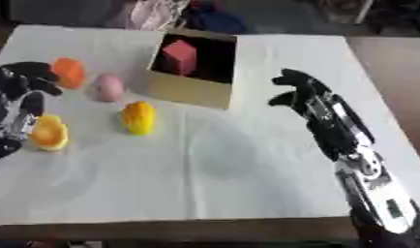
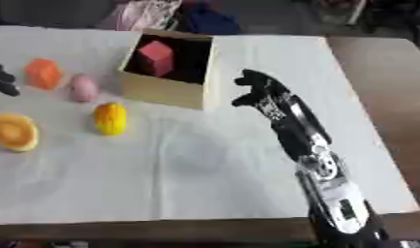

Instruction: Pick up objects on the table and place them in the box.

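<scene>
Four small objects are left on the white cloth-covered table (image 1: 247,184), all lying toward the left hand (image 1: 23,92), which is seen at the left edge with its black fingers (image 1: 40,72) curled and nothing held. Just beyond those fingertips sits the orange lumpy object (image 1: 69,72); just below them, by the wrist, lies the orange-yellow cupped object (image 1: 48,133). The smooth pink egg-shaped object (image 1: 109,87) and the ribbed yellow oblong object (image 1: 139,117) — its long axis running toward and away from the robot — lie farther inward, between the two hands. The right hand (image 2: 260,92) hovers just beside the open cardboard box (image 1: 192,92), fingers curled, empty (a red block (image 1: 179,55) already rests inside). The left hand is judged nearer for the next pick — probably the orange object.
</scene>
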{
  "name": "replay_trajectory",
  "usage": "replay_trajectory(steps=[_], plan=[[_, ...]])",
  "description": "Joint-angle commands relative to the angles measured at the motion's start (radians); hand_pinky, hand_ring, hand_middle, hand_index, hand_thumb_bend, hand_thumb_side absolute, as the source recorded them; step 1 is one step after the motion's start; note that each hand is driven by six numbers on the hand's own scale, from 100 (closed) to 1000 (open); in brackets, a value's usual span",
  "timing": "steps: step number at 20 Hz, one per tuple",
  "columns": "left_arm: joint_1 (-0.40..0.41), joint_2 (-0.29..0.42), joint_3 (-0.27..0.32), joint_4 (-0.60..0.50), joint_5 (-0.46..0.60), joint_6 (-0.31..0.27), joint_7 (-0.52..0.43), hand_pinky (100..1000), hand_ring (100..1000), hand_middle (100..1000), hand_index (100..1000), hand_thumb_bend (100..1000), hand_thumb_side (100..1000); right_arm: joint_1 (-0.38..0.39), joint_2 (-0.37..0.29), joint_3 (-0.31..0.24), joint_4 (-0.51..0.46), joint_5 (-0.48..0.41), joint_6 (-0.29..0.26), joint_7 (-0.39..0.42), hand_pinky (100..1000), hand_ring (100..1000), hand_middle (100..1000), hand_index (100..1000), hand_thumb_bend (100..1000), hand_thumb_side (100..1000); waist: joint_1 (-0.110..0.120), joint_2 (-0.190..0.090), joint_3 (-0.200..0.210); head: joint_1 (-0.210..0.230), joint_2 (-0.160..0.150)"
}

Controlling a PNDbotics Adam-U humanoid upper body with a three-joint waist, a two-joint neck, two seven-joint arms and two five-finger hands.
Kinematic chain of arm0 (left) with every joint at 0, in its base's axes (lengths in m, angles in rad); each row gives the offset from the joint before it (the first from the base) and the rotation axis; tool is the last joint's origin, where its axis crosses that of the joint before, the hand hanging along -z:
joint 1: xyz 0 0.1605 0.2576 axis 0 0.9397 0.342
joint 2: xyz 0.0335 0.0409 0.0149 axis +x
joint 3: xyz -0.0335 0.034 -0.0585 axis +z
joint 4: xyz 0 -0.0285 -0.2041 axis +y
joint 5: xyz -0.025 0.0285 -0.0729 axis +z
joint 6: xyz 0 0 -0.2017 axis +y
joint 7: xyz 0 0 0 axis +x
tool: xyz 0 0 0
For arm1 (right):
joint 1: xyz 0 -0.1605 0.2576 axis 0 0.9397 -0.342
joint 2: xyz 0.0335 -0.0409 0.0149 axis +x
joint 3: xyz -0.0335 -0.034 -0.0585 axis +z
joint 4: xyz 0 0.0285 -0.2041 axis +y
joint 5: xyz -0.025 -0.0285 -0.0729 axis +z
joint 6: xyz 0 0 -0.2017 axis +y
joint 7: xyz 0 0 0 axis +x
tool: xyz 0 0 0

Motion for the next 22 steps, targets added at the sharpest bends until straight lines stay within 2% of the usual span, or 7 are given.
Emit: replay_trajectory(steps=[1, 2, 10, 13, 15, 22], plan=[[-0.012, 0.098, 0.016, -0.018, -0.044, -0.036, -0.029, 811, 683, 707, 869, 100, 342, -0.013, -0.019, -0.001, -0.012, 0.004, -0.001, 0.002, 819, 675, 803, 893, 100, 750, 0.003, -0.004, -0.002, -0.002, 0.000], [-0.011, 0.124, 0.015, -0.017, -0.060, -0.049, -0.036, 816, 694, 720, 878, 100, 297, -0.013, -0.019, -0.001, -0.012, 0.004, -0.001, 0.002, 819, 676, 803, 893, 100, 751, 0.003, -0.004, -0.003, -0.002, -0.001], [-0.007, 0.339, -0.014, 0.018, -0.193, -0.124, -0.125, 834, 757, 788, 923, 100, 228, -0.012, -0.025, 0.002, -0.010, 0.005, -0.001, 0.005, 819, 677, 803, 893, 100, 751, 0.013, -0.006, -0.011, -0.007, -0.009], [-0.027, 0.422, -0.034, 0.048, -0.244, -0.143, -0.171, 839, 778, 812, 930, 274, 291, -0.012, -0.026, 0.003, -0.010, 0.004, -0.001, 0.006, 819, 678, 803, 893, 100, 752, 0.016, -0.007, -0.014, -0.005, -0.009], [-0.055, 0.477, -0.055, 0.079, -0.277, -0.155, -0.198, 842, 794, 830, 939, 400, 365, -0.011, -0.026, 0.005, -0.010, 0.004, -0.001, 0.008, 819, 678, 803, 893, 100, 752, 0.016, -0.008, -0.016, -0.003, -0.008], [-0.174, 0.642, -0.135, 0.225, -0.389, -0.164, -0.211, 844, 824, 874, 963, 705, 540, -0.012, -0.019, 0.011, -0.009, 0.001, 0.000, 0.013, 819, 679, 804, 892, 100, 754, 0.011, -0.009, -0.034, 0.012, -0.006]])
